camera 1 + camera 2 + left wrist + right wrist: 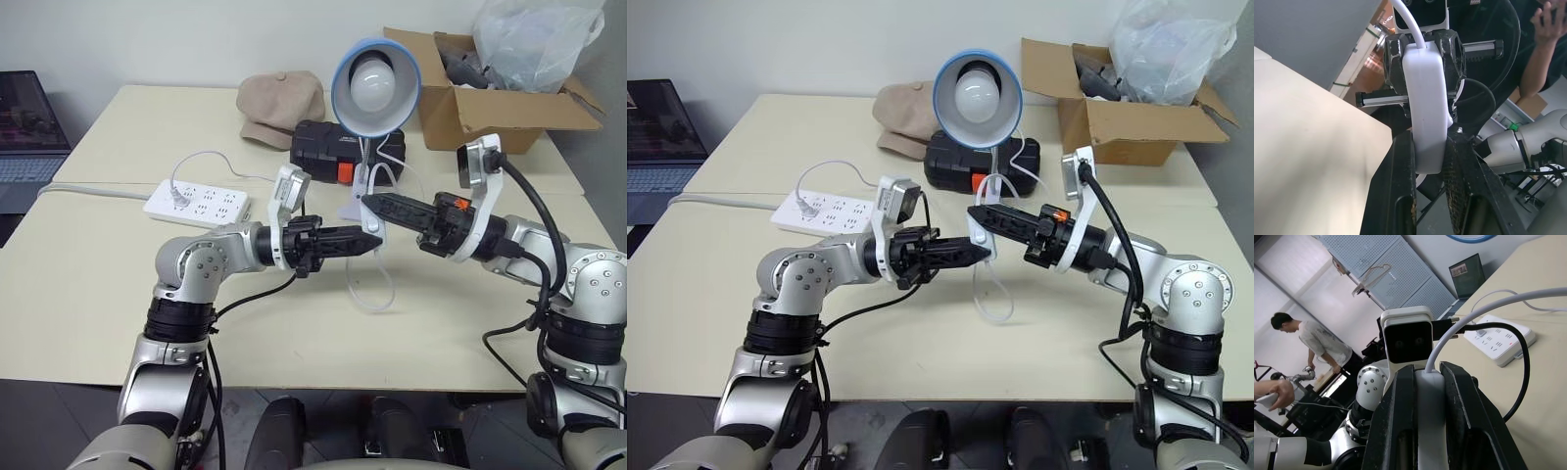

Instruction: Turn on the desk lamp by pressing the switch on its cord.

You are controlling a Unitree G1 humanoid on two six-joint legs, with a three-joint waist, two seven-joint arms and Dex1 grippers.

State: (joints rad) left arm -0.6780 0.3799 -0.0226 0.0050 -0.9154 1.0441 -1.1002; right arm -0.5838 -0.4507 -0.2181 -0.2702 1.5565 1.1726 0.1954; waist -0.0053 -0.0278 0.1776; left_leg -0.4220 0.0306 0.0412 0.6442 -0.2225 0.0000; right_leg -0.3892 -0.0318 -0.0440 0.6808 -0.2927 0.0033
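Note:
The desk lamp (375,83), with a light-blue shade and a white globe bulb, stands at the back of the table facing me. Its thin white cord (377,294) hangs in a loop down to the tabletop. Both grippers meet above the table in front of the lamp. The white oblong switch (1425,112) is held between them. My left gripper (372,240) is shut on one end of the switch. My right gripper (370,204) is shut on the other end, with the switch (1429,421) lying between its fingers.
A white power strip (196,204) lies at the left. Behind the lamp are a black case (333,152) and a beige cap (279,106). A cardboard box (490,103) sits at the back right and a laptop (29,137) at the far left. A person (1317,345) stands off in the room.

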